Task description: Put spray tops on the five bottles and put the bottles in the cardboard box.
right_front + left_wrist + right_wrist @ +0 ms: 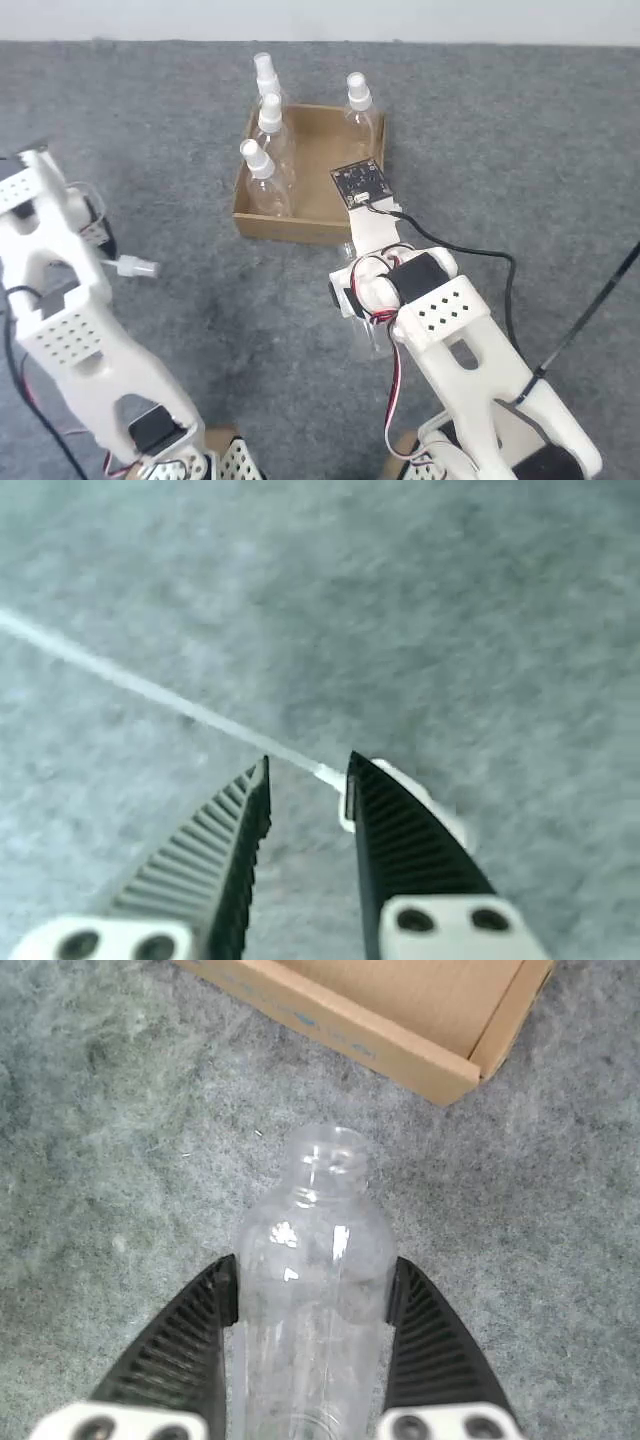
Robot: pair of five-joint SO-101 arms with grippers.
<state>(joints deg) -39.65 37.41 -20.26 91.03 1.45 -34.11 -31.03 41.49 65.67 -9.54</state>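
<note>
A clear bottle (312,1260) with no top stands on the grey carpet just in front of the cardboard box (290,226), and my right gripper (314,1266) is shut on its body. A loose white spray top (135,266) lies on the carpet at the left, its thin tube (150,690) stretching away. My left gripper (307,765) hangs open just above it. The tube's end sits at one fingertip and the white head (400,780) lies outside that finger. Several capped bottles (256,170) stand in and at the back of the box.
My right arm (430,300) stretches from the near edge toward the box, with a black cable (500,270) looping beside it. My left arm (60,300) fills the near left. The box's corner (480,1060) lies just beyond the bottle's neck. Open carpet lies between the arms.
</note>
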